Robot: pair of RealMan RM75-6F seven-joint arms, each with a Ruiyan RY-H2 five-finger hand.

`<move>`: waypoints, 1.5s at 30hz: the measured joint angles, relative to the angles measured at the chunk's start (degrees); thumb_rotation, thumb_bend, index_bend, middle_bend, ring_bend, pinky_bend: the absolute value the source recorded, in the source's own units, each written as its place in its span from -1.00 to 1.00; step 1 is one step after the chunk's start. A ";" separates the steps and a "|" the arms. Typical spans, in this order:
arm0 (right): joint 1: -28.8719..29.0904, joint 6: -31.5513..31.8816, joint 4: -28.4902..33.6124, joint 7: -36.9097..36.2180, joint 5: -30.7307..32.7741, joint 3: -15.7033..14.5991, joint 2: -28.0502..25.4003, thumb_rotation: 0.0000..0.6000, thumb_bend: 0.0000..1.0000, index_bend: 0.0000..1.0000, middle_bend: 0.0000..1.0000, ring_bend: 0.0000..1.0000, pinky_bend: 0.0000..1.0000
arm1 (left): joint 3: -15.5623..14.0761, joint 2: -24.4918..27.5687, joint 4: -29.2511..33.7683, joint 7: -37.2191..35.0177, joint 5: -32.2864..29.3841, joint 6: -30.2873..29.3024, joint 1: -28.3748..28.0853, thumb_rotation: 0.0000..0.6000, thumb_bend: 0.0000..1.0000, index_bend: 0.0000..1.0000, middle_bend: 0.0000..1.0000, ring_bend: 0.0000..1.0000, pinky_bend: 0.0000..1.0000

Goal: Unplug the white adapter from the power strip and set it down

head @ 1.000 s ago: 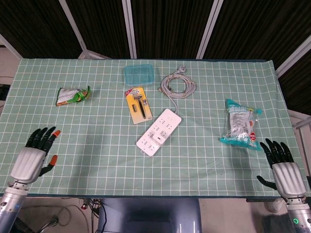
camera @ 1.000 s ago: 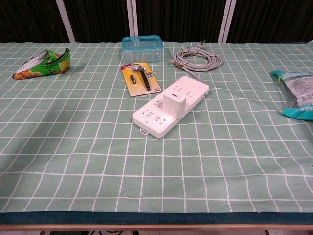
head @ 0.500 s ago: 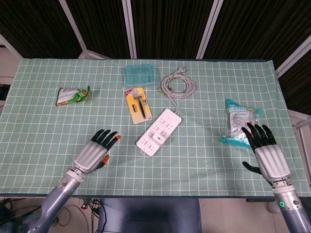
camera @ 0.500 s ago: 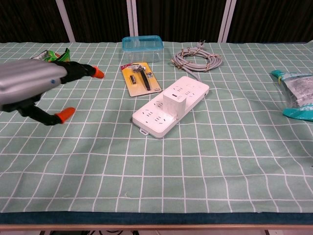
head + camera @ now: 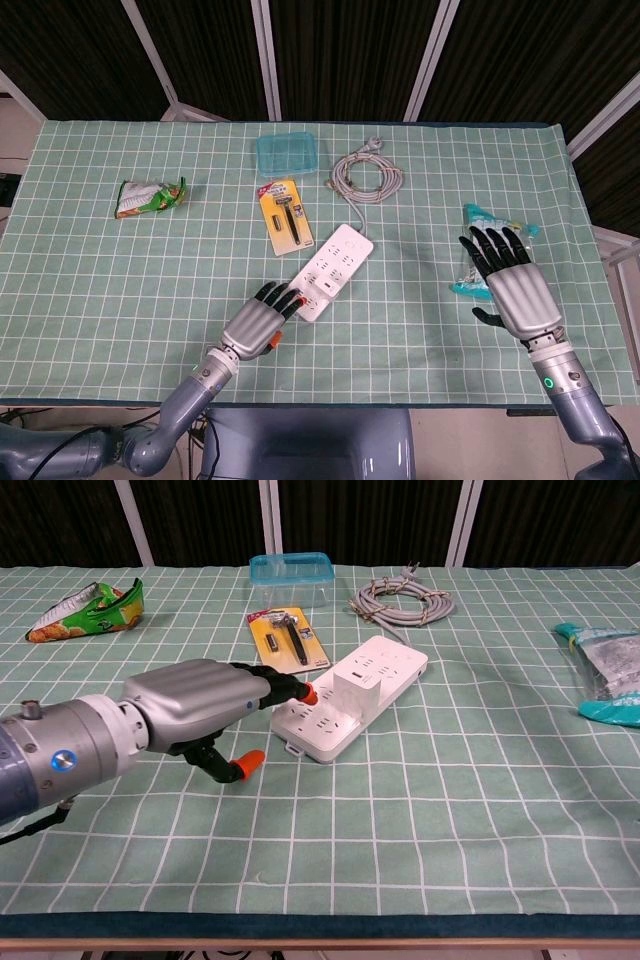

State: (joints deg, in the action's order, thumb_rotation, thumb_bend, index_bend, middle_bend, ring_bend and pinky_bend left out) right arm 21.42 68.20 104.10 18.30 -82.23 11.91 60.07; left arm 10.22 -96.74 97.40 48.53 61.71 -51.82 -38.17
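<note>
A: Far left of the power strip (image 5: 327, 271)?
B: Green-and-orange snack packet (image 5: 150, 196), lying flat on the green checked cloth (image 5: 120, 270), well apart from everything.

A: Closer in, still on the left?
B: Left hand (image 5: 256, 321), palm down, fingers spread and holding nothing. Orange fingertips (image 5: 309, 694) over the strip's near end; touching or just above, cannot tell. Thumb (image 5: 243, 764) hanging off to the side, short of the strip's mounting tab.

A: Behind the strip?
B: Yellow razor card (image 5: 286, 215), just beside the far left edge of the strip. Beyond that, teal lidded box (image 5: 287, 154), near the far side of the cloth.

A: And the white adapter (image 5: 355, 691)?
B: Plugged in, standing upright around the middle of the strip, just past the left hand's fingertips. Nothing lying between those fingertips and the adapter in the chest view. Hard to pick out from above, white on white.

A: Right of the strip's far end?
B: Coiled grey cable (image 5: 366, 177), running down into the strip's far end, plug at the outer edge of the coil.

A: Far right?
B: Teal-edged clear bag (image 5: 482, 232), well apart from the strip. Right hand (image 5: 513, 287) over the near part of the bag, fingers wide apart, empty, hiding part of it from above. Much of the bag in the chest view, no right hand there.
</note>
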 measured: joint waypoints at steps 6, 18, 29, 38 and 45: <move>3.17 -2.59 0.88 2.08 0.75 0.99 0.89 1.00 -0.80 -1.00 -1.00 -1.00 -0.90 | -0.32 -2.91 -2.35 0.71 -2.50 -0.30 -2.01 1.00 -0.04 -0.74 -0.83 -0.92 -0.75; 11.63 -8.33 2.44 10.10 4.31 3.99 5.46 1.00 -0.80 -1.00 -0.96 -0.92 -0.76 | -1.67 -4.69 -3.61 -0.02 -2.67 -3.55 -2.99 1.00 -0.04 -0.63 -0.70 -0.84 -0.68; 16.86 -12.24 -0.84 15.97 12.80 4.66 11.29 1.00 -0.80 -0.93 -0.91 -0.87 -0.76 | -2.74 -5.26 -4.93 -1.05 -3.29 -3.85 -3.79 1.00 -0.04 -0.61 -0.68 -0.84 -0.68; 19.56 -14.39 -5.30 17.50 13.94 2.41 14.57 1.00 -0.80 -0.69 -0.74 -0.71 -0.59 | -4.00 -5.82 -5.77 -2.52 -3.15 -3.88 -4.25 1.00 -0.04 -0.61 -0.68 -0.84 -0.68; 21.03 -16.02 -8.84 14.88 10.73 0.55 17.01 1.00 -0.80 -0.58 -0.65 -0.61 -0.50 | -4.76 -5.98 -6.34 -3.23 -3.01 -4.15 -4.46 1.00 -0.04 -0.61 -0.68 -0.84 -0.68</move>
State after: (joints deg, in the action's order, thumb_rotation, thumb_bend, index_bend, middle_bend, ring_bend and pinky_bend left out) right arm 42.46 52.17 95.26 33.17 -71.50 12.46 77.08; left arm 5.46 -102.72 91.06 45.30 58.70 -55.97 -42.63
